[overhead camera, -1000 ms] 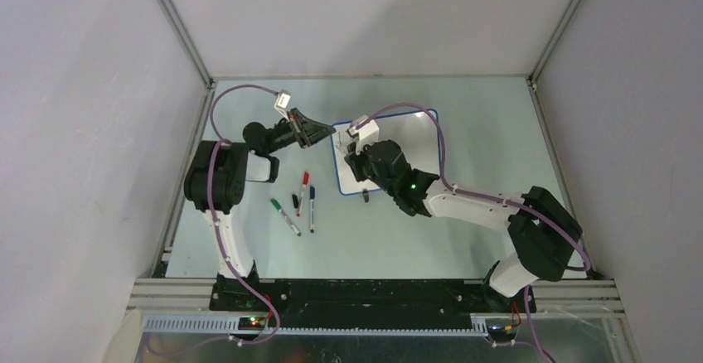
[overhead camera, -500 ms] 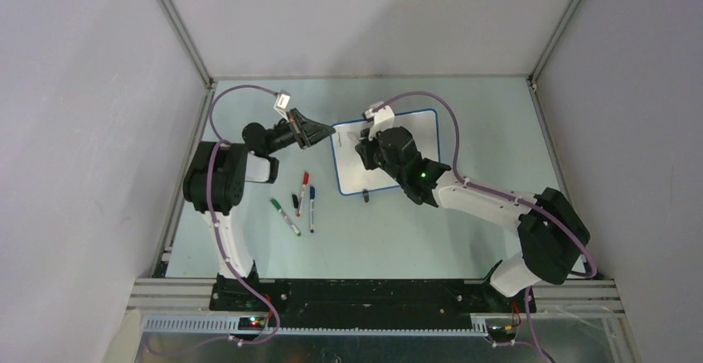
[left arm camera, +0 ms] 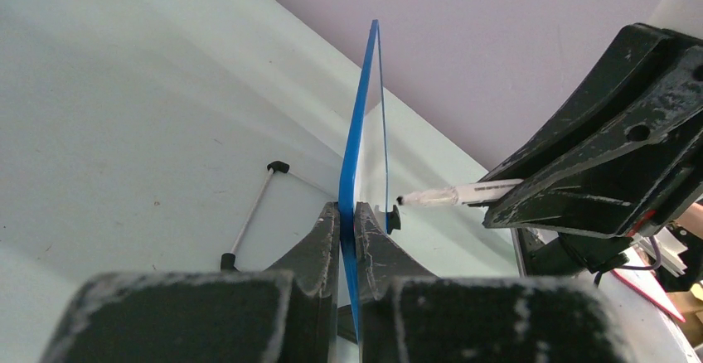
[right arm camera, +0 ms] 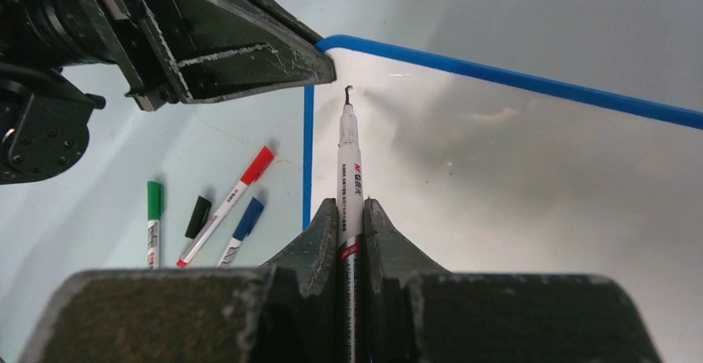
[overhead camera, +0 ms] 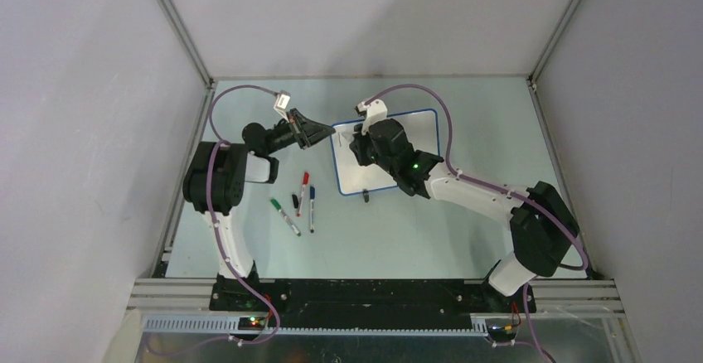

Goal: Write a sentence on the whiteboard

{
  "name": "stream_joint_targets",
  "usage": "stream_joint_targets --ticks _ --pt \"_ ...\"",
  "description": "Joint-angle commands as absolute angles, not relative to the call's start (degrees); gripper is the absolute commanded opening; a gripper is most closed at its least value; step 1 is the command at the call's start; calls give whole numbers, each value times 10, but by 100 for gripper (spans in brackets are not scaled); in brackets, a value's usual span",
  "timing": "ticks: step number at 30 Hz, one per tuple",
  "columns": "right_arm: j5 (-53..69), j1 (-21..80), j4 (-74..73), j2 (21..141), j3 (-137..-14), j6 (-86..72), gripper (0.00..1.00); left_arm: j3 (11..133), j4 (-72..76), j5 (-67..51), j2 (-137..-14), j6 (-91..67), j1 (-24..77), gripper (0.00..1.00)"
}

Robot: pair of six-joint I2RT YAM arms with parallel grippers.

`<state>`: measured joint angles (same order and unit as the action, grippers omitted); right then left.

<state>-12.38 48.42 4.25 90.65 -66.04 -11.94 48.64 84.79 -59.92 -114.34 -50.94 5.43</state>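
The whiteboard (overhead camera: 421, 133) sits toward the far middle of the table (overhead camera: 464, 230). The left gripper (left arm camera: 348, 214) pinches the board's left blue rim between its fingers. The right gripper (right arm camera: 346, 214) clamps a marker (right arm camera: 348, 160) with its tip at the board's far left corner, where a tiny black hook shows (ink or nib, hard to tell). A green marker (overhead camera: 284, 216), red marker (overhead camera: 303, 191) and blue marker (overhead camera: 312, 207) lie left of the board.

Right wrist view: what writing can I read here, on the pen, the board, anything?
"M&G": red print on the barrel of the marker held in the right hand.
Smaller print below it: too small to read.
The whiteboard: only one short black hooked stroke, no word yet.
The loose markers beside it: labels too blurred to read.
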Motion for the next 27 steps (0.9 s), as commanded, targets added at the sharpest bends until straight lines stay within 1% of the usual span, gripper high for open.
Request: stream_joint_targets --ticks 1,27 --pt "-125 488 32 914 -690 -124 0 481 877 -602 -1119 -477 53 0" --pt "-142 483 21 933 -713 -126 0 482 877 -603 -1119 -477 53 0"
